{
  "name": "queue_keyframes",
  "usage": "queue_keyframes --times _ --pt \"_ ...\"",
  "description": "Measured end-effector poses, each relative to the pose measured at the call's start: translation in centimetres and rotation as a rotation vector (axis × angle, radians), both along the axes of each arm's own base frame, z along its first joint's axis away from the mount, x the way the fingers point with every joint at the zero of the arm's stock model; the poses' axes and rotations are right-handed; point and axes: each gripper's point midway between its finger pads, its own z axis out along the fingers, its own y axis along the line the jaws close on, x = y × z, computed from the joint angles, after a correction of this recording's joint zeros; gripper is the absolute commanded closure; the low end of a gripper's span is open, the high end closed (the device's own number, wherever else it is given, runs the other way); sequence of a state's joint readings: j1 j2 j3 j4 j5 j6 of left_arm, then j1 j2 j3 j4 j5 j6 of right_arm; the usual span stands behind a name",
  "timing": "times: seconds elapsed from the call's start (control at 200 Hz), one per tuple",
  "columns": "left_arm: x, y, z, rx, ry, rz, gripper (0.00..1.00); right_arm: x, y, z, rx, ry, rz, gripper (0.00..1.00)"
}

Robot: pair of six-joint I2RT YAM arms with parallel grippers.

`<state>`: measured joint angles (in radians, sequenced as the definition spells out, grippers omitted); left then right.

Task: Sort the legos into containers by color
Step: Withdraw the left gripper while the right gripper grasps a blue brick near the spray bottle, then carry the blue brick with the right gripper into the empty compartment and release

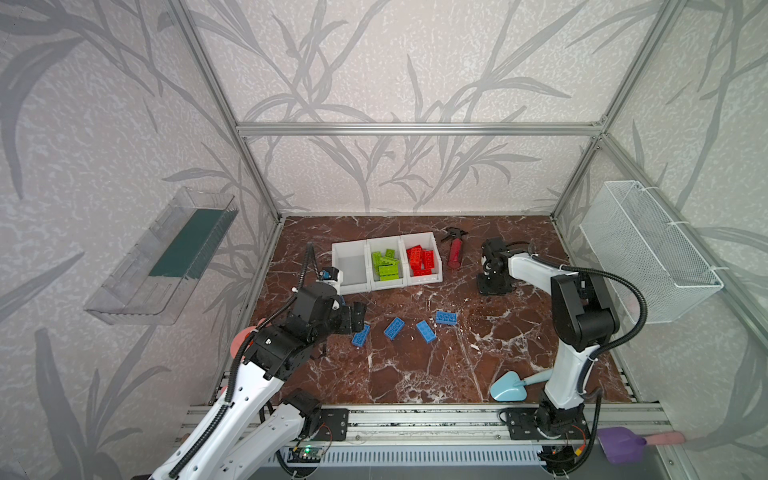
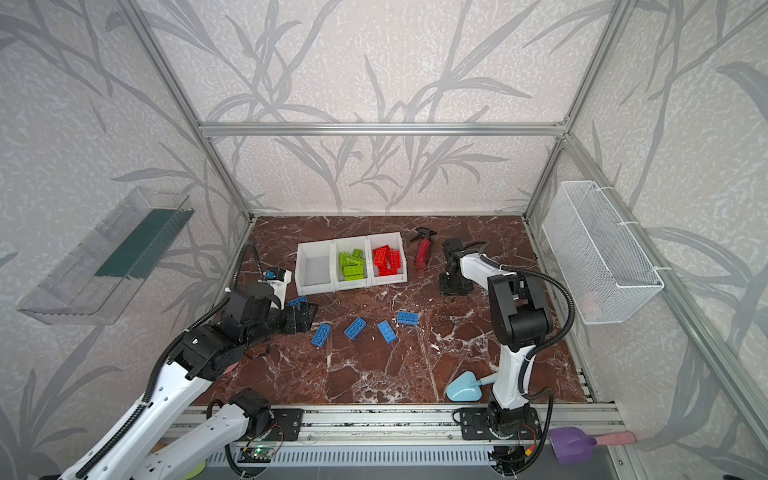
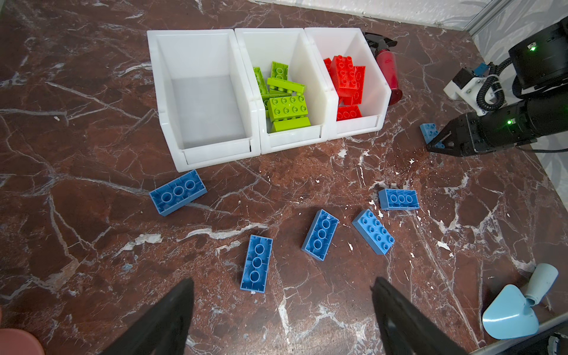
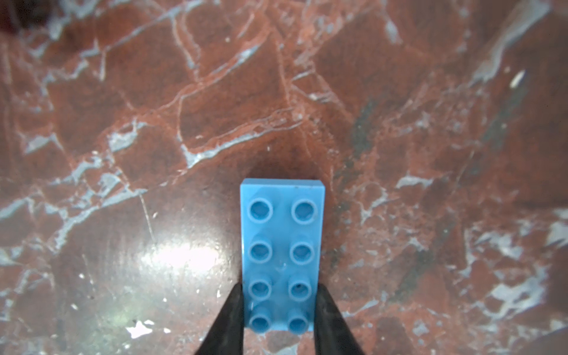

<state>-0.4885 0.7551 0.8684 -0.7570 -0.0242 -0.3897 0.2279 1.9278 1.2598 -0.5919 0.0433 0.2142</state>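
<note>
Three joined white containers [image 1: 348, 249] stand at the back. The left one is empty, the middle one holds lime green legos [image 1: 385, 264] and the right one red legos [image 1: 420, 259]. Several blue legos [image 1: 394, 328] lie loose on the marble in front of them. My right gripper [image 4: 280, 287] is shut on one blue lego [image 4: 282, 233], studs up, low over the table to the right of the containers [image 3: 428, 130]. My left gripper [image 3: 282, 282] is open and empty, high above the table. Another blue lego [image 2: 297, 301] shows partly behind it.
A red spray bottle [image 1: 456, 251] lies just right of the containers. A light blue scoop [image 1: 508, 386] rests at the front right by the right arm's base. A wire basket [image 1: 648, 249] hangs on the right wall, a clear tray [image 1: 166, 257] on the left wall.
</note>
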Motion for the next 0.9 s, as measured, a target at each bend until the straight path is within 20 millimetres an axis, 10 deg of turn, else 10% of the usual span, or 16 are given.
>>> queue_keyframes --times 0.285,0.475,0.905 --pt "-0.1 0.1 0.3 0.006 -0.015 -0.005 0.10 -0.3 0.6 0.5 -0.001 -0.001 0.016 0.72" --pt "-0.2 0.3 0.6 0.004 -0.030 0.000 0.11 -0.6 3.0 4.7 0.038 -0.089 0.076 0.74" --pt "-1.9 3.7 5.3 -0.041 -0.248 0.114 0.11 -1.7 19.0 16.2 0.239 -0.287 0.406 0.74"
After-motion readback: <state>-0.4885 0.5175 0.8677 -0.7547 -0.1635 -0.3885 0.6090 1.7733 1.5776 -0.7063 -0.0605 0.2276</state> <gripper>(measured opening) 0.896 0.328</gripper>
